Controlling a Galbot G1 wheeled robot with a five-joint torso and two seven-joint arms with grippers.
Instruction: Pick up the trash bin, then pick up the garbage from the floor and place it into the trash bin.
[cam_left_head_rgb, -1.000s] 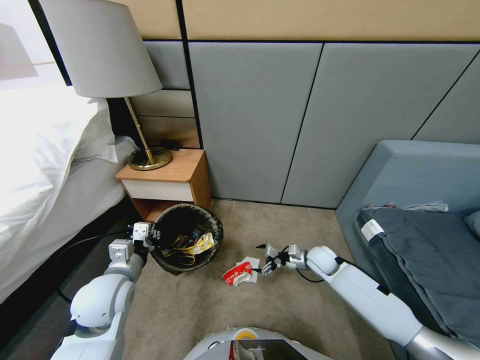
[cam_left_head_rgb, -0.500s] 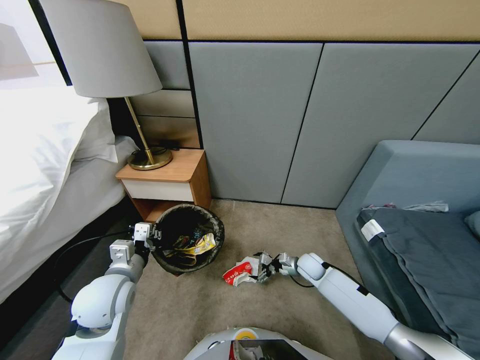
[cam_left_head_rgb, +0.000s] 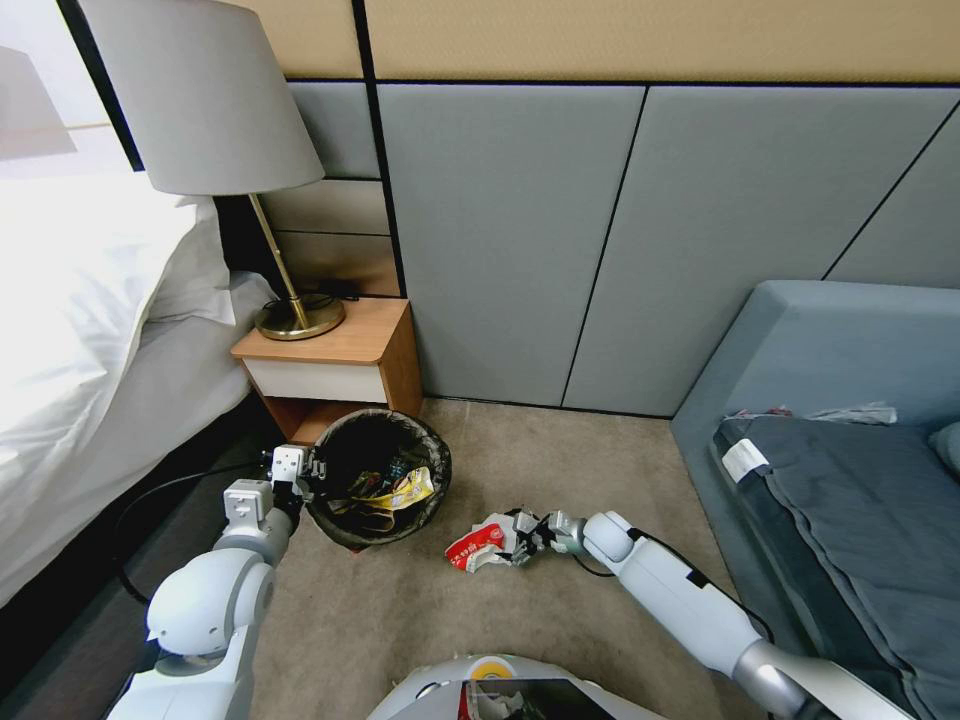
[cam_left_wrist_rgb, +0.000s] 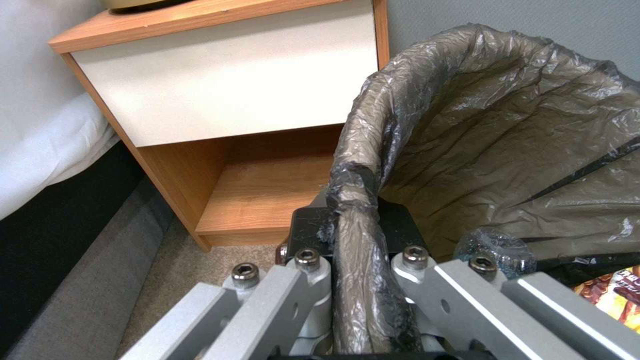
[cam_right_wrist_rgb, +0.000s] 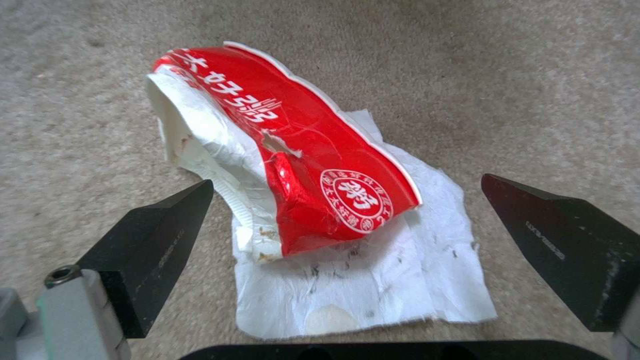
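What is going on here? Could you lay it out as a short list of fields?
place: carpet between nightstand and sofa
left gripper: shut on bin rim
bin: black bag liner, wrappers inside
right gripper: open, low over the floor, fingers either side of packet
packet: red-and-white, crumpled, lying on tissue
litter on floor: packet and tissue, not yet gripped

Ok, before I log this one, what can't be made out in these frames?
- Head view: the outer wall of the round trash bin, covered by its dark plastic liner.
- Left wrist view: the left gripper clamps the rim; its fingers' tips sit behind the liner fold.
- Right wrist view: the open right gripper straddles the red-and-white snack packet; the white tissue beneath is partly covered.
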